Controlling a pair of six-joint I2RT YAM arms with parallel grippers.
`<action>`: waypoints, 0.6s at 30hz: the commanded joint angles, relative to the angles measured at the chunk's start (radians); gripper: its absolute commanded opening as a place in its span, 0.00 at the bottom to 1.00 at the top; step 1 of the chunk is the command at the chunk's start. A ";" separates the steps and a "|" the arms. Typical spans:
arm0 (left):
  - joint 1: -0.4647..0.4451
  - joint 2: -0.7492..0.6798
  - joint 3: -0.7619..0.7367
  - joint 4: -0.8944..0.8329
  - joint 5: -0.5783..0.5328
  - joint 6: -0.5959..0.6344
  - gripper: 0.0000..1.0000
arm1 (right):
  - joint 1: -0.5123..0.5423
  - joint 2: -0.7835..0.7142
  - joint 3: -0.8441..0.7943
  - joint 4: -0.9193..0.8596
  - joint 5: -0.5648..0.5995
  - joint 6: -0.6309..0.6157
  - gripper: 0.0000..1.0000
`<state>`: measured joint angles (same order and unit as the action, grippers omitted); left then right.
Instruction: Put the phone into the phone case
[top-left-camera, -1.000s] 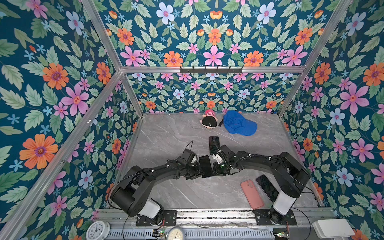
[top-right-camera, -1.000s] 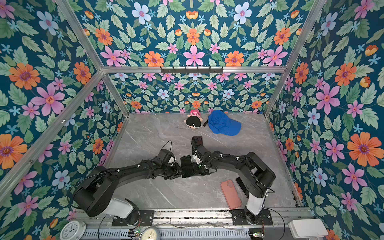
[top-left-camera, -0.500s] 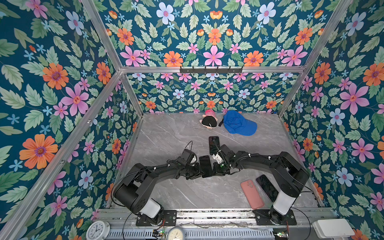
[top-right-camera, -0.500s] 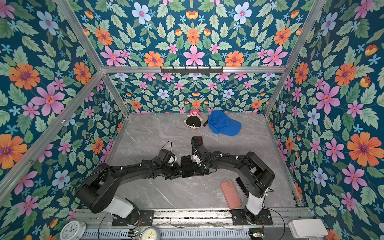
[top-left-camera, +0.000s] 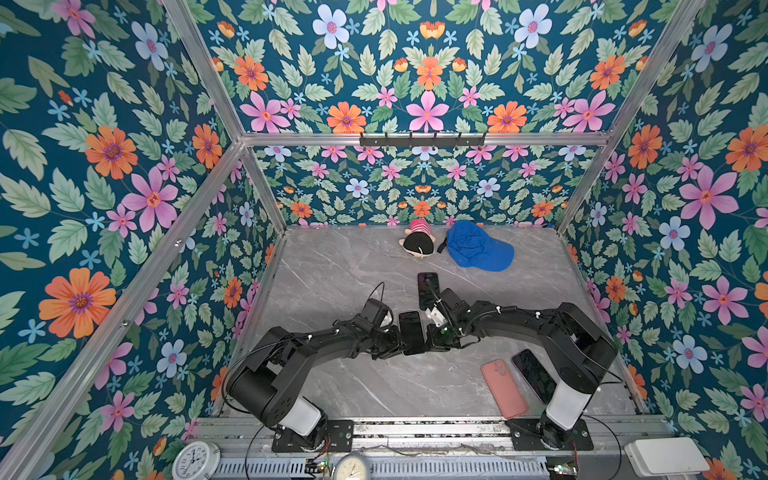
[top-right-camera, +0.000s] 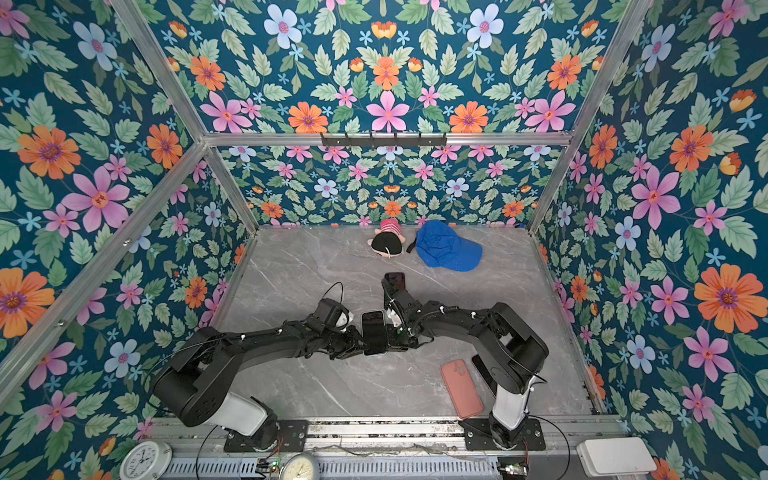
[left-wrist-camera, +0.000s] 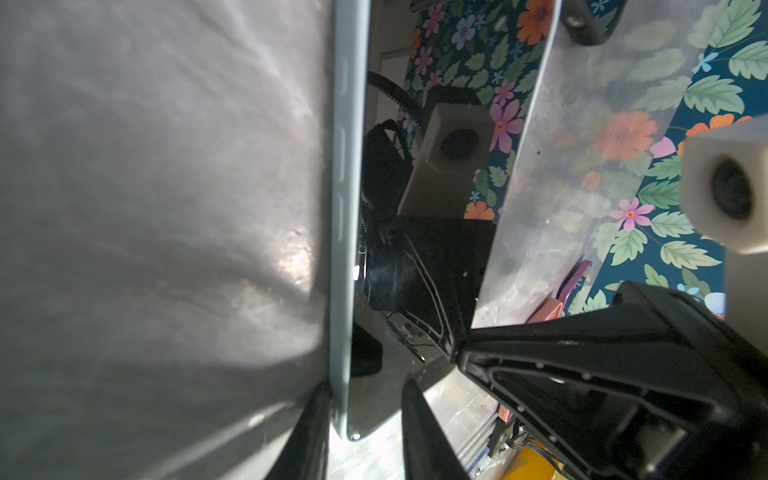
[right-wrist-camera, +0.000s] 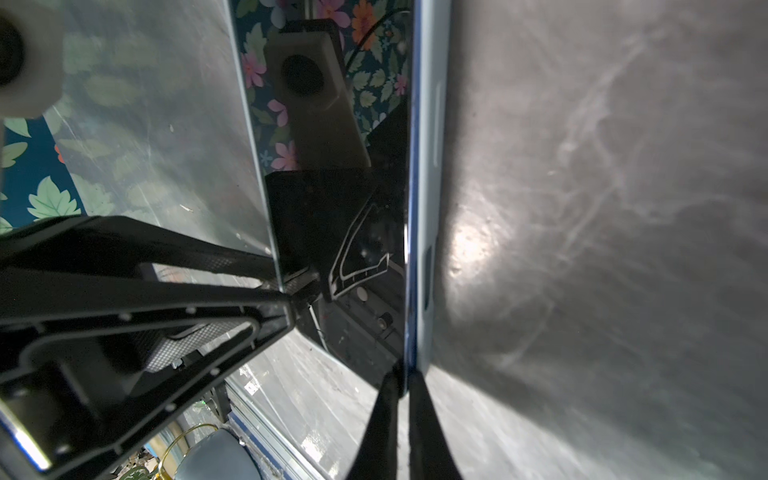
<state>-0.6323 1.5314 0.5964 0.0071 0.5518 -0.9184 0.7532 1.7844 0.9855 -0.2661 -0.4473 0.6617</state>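
One pink phone case (top-left-camera: 504, 388) is lying flat at the near right of the table (top-left-camera: 332, 274). Its long axis is running near to far, with the far end leaning slightly left. A dark handset (top-left-camera: 534, 376) is lying just beside it on the right.

The left arm (top-left-camera: 324, 340) and right arm (top-left-camera: 519, 320) are both reaching low from the near rail, elbows outward and forearms converging at mid-table. Between them the phone (top-left-camera: 411, 332) is being held flat with its glossy screen up. Its long axis is running near to far, one short end pointing at the back wall.

The right gripper (right-wrist-camera: 401, 376) is pinching the phone's right long edge, fingers pressing on both faces. The left gripper (left-wrist-camera: 368, 386) is straddling the opposite long edge, fingers spread wider than the phone, with a gap showing on the screen side.

Just beyond, another dark slab (top-left-camera: 428, 286) is lying on the table, partly behind the right wrist. Farthest back, a plush toy (top-left-camera: 417, 242) and a blue cap (top-left-camera: 478, 246) are resting side by side near the wall.
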 joint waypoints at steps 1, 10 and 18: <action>-0.006 0.013 -0.008 0.025 0.008 -0.009 0.31 | 0.010 0.019 0.000 0.039 -0.021 0.012 0.08; -0.005 -0.009 -0.011 0.005 -0.002 -0.009 0.31 | 0.011 -0.029 0.007 -0.017 0.021 -0.003 0.08; -0.006 -0.047 0.008 -0.106 -0.040 0.036 0.31 | 0.011 -0.073 0.037 -0.134 0.138 -0.048 0.22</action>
<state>-0.6388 1.4899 0.5961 -0.0471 0.5346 -0.9127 0.7639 1.7184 1.0126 -0.3470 -0.3584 0.6315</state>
